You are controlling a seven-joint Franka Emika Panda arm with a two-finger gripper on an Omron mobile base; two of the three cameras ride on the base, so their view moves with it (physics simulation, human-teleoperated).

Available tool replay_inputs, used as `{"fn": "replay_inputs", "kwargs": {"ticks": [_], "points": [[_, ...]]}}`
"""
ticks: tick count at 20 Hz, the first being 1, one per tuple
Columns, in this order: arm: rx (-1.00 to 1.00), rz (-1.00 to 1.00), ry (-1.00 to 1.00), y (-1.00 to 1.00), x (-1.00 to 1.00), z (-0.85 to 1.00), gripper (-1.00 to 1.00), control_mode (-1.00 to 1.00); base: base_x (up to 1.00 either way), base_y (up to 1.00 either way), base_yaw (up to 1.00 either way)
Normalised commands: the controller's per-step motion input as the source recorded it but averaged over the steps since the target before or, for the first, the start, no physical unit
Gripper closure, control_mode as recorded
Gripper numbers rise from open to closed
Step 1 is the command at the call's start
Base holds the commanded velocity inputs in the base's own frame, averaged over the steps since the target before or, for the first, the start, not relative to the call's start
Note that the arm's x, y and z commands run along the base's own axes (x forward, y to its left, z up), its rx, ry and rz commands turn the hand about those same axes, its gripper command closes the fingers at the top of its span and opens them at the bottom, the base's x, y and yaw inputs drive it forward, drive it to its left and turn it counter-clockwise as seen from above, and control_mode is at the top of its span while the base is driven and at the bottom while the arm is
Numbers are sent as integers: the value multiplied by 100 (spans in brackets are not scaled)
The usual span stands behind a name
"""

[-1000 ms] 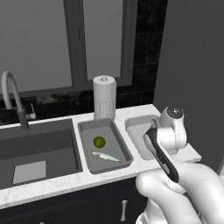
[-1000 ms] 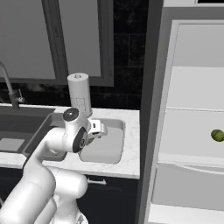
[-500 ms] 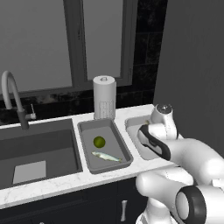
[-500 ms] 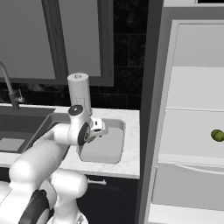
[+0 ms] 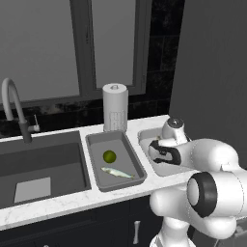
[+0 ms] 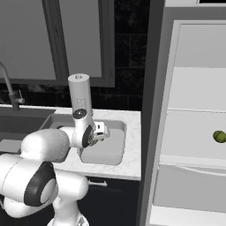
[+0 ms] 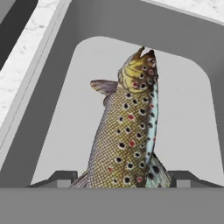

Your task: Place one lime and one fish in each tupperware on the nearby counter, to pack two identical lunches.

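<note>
The arm bends low over the white counter [image 5: 67,205], its gripper [image 7: 120,177] hanging above the right tub [image 6: 115,128]; in the hand view a spotted trout [image 7: 124,131] lies between the two dark fingertips [image 7: 61,178], head pointing away toward the tub's far end, the middle of its body at the jaws; the jaws stand fairly wide with the fish between them, and they appear to hold it, though I cannot see the contact itself. The left tub [image 5: 94,142] sits just beside the right one, between it and the dark sink [image 5: 58,154]; it already has a lime [image 5: 109,156] in it and a small silvery fish [image 5: 117,172] lying apart from the lime, nearer the front edge. A paper towel roll [image 5: 115,107] stands upright behind the left tub, against the dark backsplash; a curved tap [image 5: 12,103] rises at the back of the sink. To the right the fridge stands open, and a second lime [image 6: 219,136] rests on one of its pale shelves [image 6: 194,150], well apart from the tubs.
</note>
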Motion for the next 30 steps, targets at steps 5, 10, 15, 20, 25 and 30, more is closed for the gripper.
{"fn": "replay_inputs", "kwargs": {"ticks": [5,10,15,20,25,30], "points": [[0,0,0,0,9,-4,-100,-100,0,0,0],[0,0,0,0,-6,23,-100,-100,0,0,0],[0,0,1,0,5,1,-100,-100,0,0,0],[0,0,-4,7,-41,35,-100,-100,0,0,0],[0,0,-15,2,-100,89,-100,-100,0,0,0],[0,0,-8,0,-100,41,-100,-100,0,0,0]]}}
